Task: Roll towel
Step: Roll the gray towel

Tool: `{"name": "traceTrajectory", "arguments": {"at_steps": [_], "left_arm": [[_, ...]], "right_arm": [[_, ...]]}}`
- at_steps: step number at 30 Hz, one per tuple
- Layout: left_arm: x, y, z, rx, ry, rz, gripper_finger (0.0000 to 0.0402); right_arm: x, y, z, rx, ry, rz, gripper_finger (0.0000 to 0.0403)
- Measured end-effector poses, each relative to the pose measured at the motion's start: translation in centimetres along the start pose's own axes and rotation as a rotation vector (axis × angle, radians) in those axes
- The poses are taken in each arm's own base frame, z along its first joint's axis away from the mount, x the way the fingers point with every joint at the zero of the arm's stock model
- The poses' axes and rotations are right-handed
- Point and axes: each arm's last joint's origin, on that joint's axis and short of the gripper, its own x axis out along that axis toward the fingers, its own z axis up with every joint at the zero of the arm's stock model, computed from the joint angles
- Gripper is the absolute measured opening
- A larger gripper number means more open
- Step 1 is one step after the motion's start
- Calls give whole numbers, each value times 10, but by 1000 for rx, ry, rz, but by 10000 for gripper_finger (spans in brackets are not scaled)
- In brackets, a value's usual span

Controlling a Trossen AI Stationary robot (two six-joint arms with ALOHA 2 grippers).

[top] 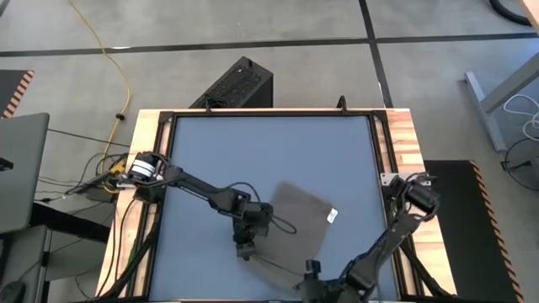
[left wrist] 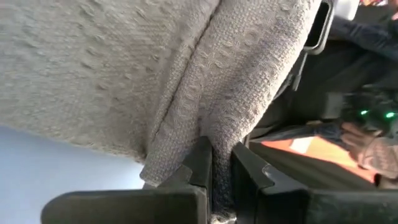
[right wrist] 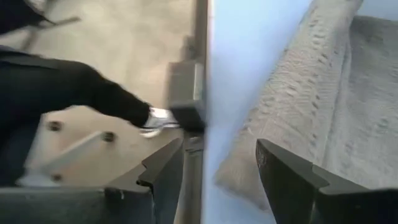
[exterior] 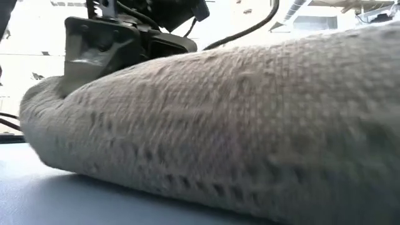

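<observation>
The taupe towel point(top: 296, 220) lies on the blue table top, turned at an angle, its small white tag point(top: 332, 215) at the right edge. In the low view it fills the foreground as a thick rolled-over bulge point(exterior: 225, 125). My left gripper point(top: 246, 246) is at the towel's near-left edge, shut on a fold of it point(left wrist: 219, 163). My right gripper point(top: 312, 271) hangs near the table's front edge by the towel's near corner. It is open point(right wrist: 219, 171), with nothing between its fingers; the towel point(right wrist: 311, 106) lies just beyond them. My left gripper pinches a folded-over ridge of the towel point(left wrist: 217, 146) between its two fingers point(left wrist: 200, 163), at the towel's near-left edge. The fingers slant down from the table's left. The ridge runs on away from the fingers, and the rest of the towel lies on the table.
A black frame and wooden rails point(top: 396, 143) border the table. A dark box point(top: 240, 84) stands on the floor beyond the far edge, and cables point(top: 109, 168) lie at the left. Bare table top point(top: 269, 151) stretches behind the towel.
</observation>
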Motion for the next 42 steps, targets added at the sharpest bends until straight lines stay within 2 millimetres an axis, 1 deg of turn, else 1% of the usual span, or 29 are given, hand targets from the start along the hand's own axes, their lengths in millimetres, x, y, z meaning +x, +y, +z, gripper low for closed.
{"name": "traceTrajectory", "arguments": {"at_steps": [3, 6, 10, 13, 17, 19, 21, 24, 27, 28, 32, 34, 37, 39, 42], "left_arm": [[-6, 4, 3, -47, 1, -5, 16], [-8, 7, 3, -73, 6, 1, 16], [-9, 8, 3, -87, 14, -2, 16], [-9, 8, 3, -85, 15, -1, 18], [-9, 8, 5, -62, -35, 30, 38], [-9, 7, 7, -49, -50, 32, 54], [-10, 8, 8, -33, -58, 31, 69], [-15, 9, 11, 0, -45, -6, 87], [-21, 9, 14, 30, -19, -65, 97], [-24, 9, 15, 40, -21, -72, 99], [-37, 5, 16, 98, -50, -80, 101], [-44, 4, 16, 126, -63, -75, 101], [-53, -3, 15, 231, -116, -40, 101], [-54, -14, 12, 344, -157, -4, 101], [-42, -34, 4, 527, -221, 94, 102]], "right_arm": [[17, -4, -3, -16, 26, -60, 220], [23, -6, 0, 18, 59, -111, 213], [24, -7, 1, 40, 81, -185, 204], [22, -12, -3, 68, 100, -249, 195], [23, -21, -9, 84, 121, -345, 175], [26, -23, -12, 84, 126, -364, 157], [34, -26, -15, 100, 131, -370, 132], [46, -29, -20, 153, 147, -374, 84], [50, -30, -22, 201, 165, -362, 34], [51, -30, -23, 212, 173, -357, 27], [42, -25, -21, 252, 170, -340, 27], [38, -22, -23, 268, 177, -335, 27], [32, -15, -28, 306, 188, -322, 27], [28, -10, -32, 329, 186, -313, 27], [21, -3, -40, 377, 179, -326, 27]]}}
